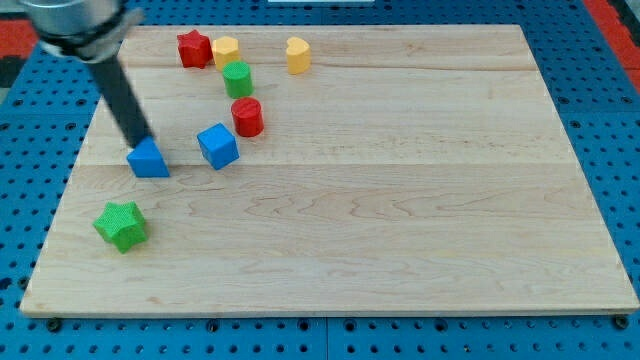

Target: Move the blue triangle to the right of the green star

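We carry no jaws, so there is nothing to be released or clenched: our arm ends in a dark rod that slants down from the view's top left, and our tip (143, 141) sits right at the top edge of the blue triangle (149, 160), touching it or very nearly so; we cannot tell which.

The blue triangle is a small, solid wedge of bright blue, its peak pointing toward the view's top and its broad base toward the view's bottom. It lies flat on the desk (400, 220), in the left part of the board. The green star (121, 225) lies below it and slightly to the view's left, apart from it, with bare wood between them.

To the view's right of the triangle, near but not touching, sits a blue cube (217, 146), turned a little on its corner. Just above and right of that cube is a red cylinder (247, 117), and higher again a green cylinder (238, 79). Along the view's top edge a red star (193, 48) and a yellow block (225, 51) stand side by side, seemingly touching, with a yellow heart (297, 54) further to the view's right.
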Controlling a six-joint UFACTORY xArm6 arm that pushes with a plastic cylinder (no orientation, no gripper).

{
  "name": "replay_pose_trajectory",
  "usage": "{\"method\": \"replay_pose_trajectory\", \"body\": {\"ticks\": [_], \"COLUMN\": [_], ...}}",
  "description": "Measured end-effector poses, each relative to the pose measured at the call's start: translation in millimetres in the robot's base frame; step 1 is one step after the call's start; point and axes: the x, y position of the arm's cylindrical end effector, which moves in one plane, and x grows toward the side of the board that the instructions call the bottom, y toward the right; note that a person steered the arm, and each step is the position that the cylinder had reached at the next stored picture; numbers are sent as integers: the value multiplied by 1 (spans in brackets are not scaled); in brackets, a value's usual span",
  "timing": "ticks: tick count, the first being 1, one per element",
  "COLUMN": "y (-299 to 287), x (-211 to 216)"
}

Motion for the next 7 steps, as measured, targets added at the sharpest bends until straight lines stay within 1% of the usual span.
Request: {"method": "replay_pose_trajectory", "body": {"ticks": [1, 2, 3, 4, 5, 6, 7], "y": [55, 43, 1, -47, 5, -3, 32], "x": [66, 23, 37, 41, 86, 62, 47]}}
